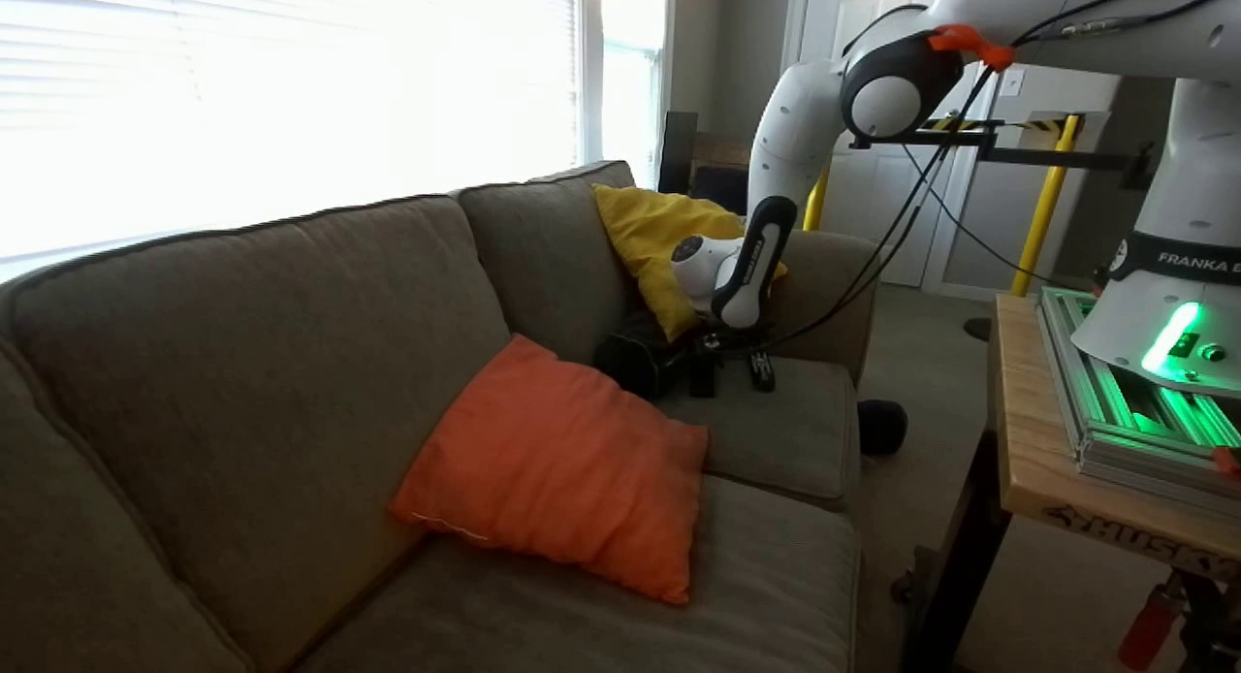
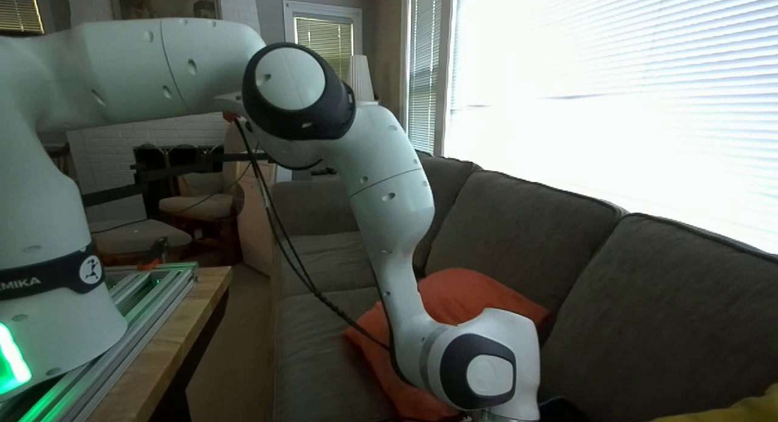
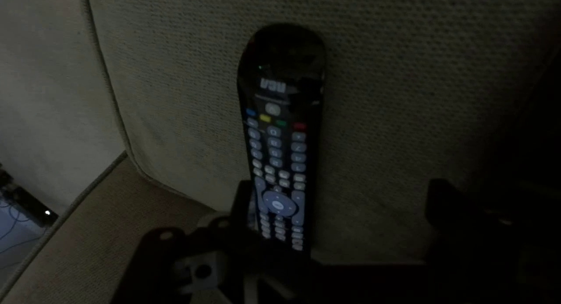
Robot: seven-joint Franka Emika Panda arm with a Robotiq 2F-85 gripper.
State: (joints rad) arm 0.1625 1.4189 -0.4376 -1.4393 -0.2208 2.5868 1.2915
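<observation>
In the wrist view a black remote control [image 3: 280,164] lies on the tan sofa cushion [image 3: 184,98], buttons up, its rounded end away from my gripper [image 3: 339,203]. My gripper stands open above it. The left finger [image 3: 242,203] is close beside the remote's left edge; contact cannot be told. The right finger [image 3: 440,203] is far from the remote, with bare cushion between. Dark gripper parts hide the remote's lower end. In an exterior view the remote [image 1: 762,372] shows under the robot's wrist [image 1: 742,285].
An orange pillow [image 1: 562,469] rests on the sofa in both exterior views. Behind the wrist leans a yellow pillow [image 1: 640,237] by the armrest [image 1: 834,285]. A black object [image 1: 628,358] lies beside the gripper. Cables [image 1: 863,275] hang from the arm. The robot's base stands on a wooden table [image 1: 1028,440].
</observation>
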